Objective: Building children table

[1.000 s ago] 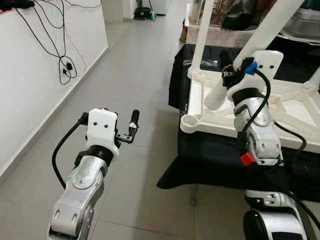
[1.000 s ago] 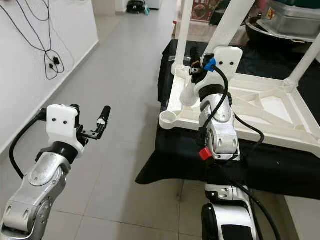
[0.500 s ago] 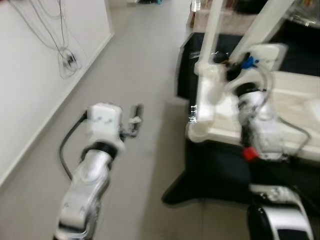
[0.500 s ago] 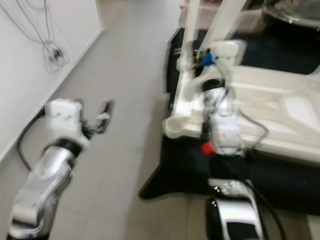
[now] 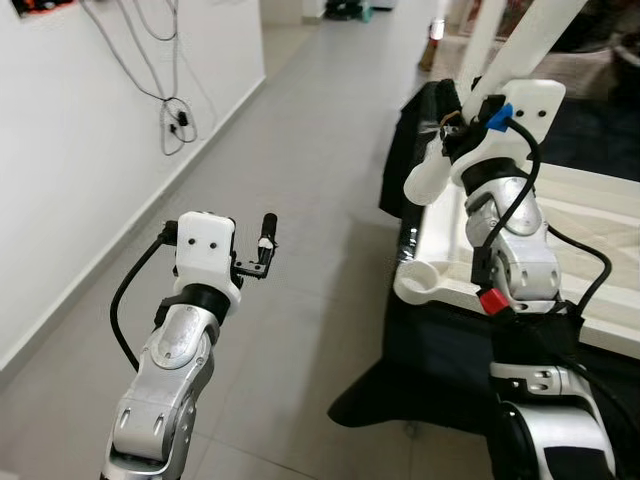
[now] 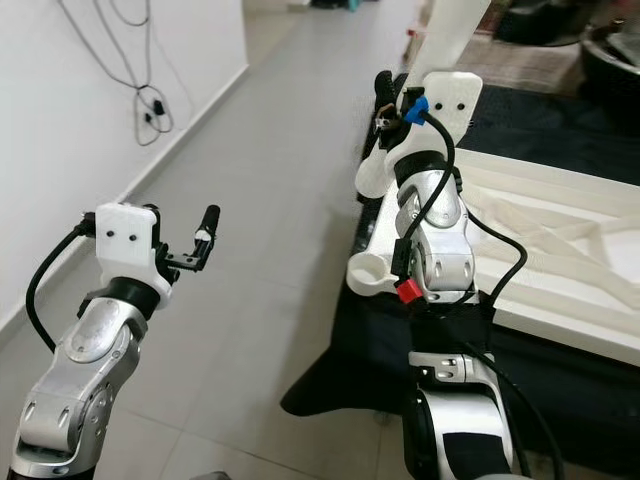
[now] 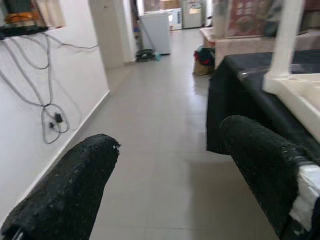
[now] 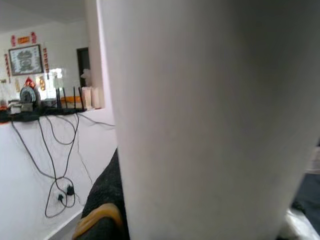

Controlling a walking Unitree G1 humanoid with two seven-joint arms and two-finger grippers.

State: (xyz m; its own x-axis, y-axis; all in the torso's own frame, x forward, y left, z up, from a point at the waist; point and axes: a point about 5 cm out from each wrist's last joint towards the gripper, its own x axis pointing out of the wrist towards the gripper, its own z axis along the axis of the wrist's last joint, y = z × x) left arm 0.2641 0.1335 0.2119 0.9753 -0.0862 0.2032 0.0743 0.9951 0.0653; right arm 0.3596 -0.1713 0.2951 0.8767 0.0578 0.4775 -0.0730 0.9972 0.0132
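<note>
The white children's table (image 5: 600,230) lies upside down on a black cloth (image 5: 440,345), with an open round socket (image 5: 420,281) at its near corner. My right gripper (image 5: 450,125) is shut on a loose white table leg (image 5: 425,180), held at a slant with its lower end above and just beyond that socket. In the right wrist view the leg (image 8: 200,125) is very close. My left gripper (image 5: 262,240) hovers open over the floor, left of the table, nothing between its fingers (image 7: 75,190).
Another white leg (image 5: 478,40) stands upright at the table's far corner. A white wall with dangling cables (image 5: 170,110) runs along the left. Grey tiled floor (image 5: 310,190) lies between wall and table. A white appliance (image 7: 157,30) stands down the corridor.
The camera has swung left, so the table sits further right in view. My right gripper still holds the leg, its lower end now farther from the corner socket. The left arm keeps its pose.
</note>
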